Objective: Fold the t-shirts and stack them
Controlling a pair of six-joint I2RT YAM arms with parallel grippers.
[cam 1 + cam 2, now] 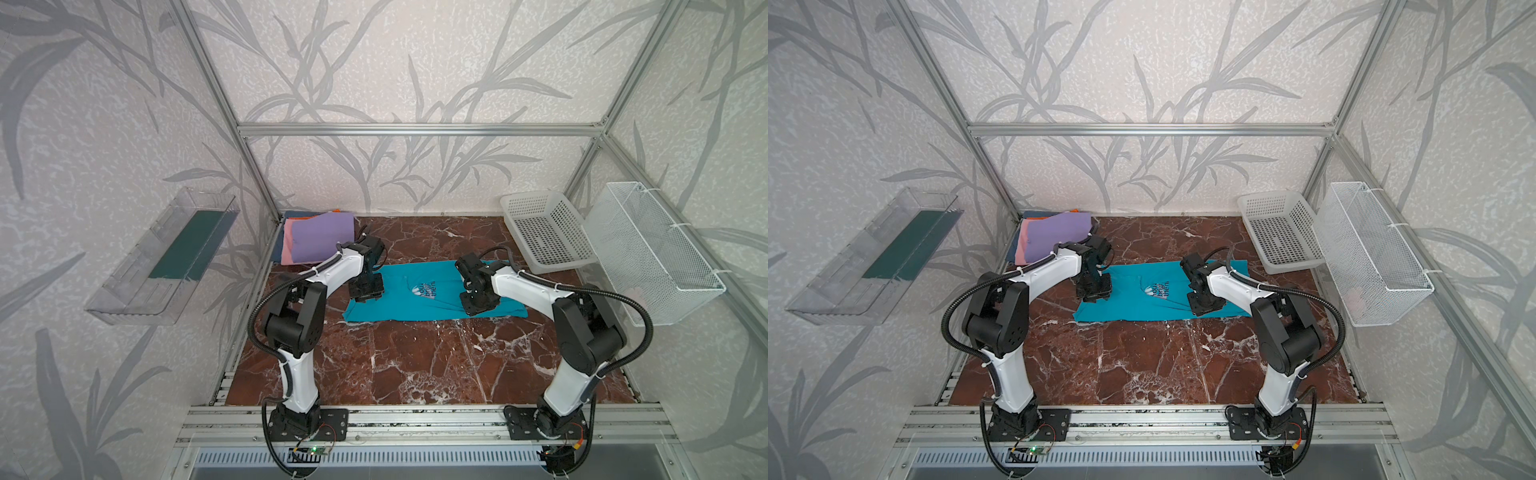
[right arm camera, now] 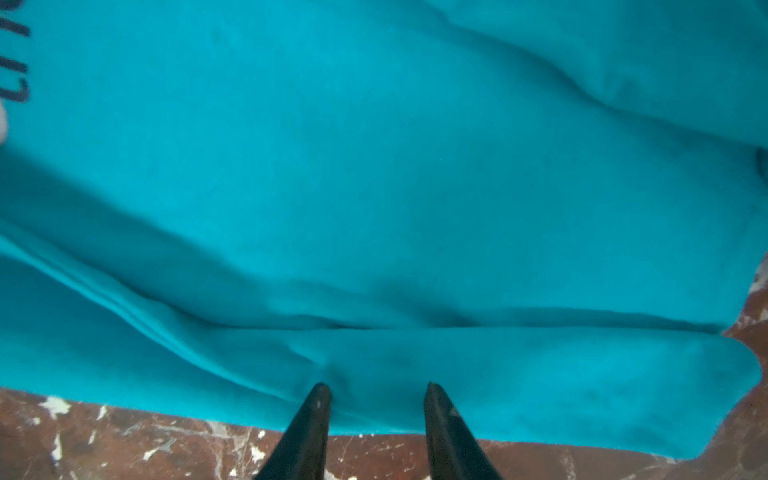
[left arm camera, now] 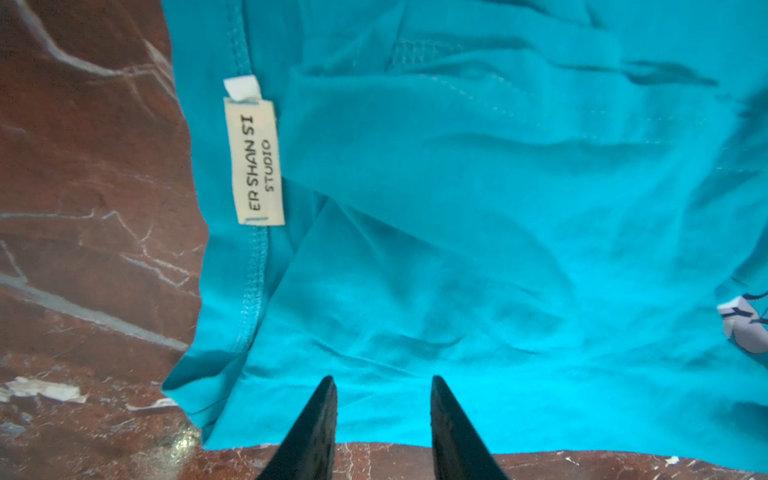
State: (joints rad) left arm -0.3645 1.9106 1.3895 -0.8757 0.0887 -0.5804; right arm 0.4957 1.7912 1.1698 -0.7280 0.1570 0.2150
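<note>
Teal tee: long creased band, print up (collar label showing), mid-table.
Lilac tee: folded, far left corner.
Left gripper: jaws apart over tee's left end.
Right gripper: jaws apart, right end.

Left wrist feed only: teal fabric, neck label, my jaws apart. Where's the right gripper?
Observer: The right gripper hangs over the teal tee at its opposite end, by the front edge, jaws apart, nothing pinched.
Operator: Any stack yet?
Observer: Yes, a folded stack in the back left corner, lilac tee on top.
Operator: Basket?
Observer: The white plastic basket sits back right; no shirt shows in it.
</note>
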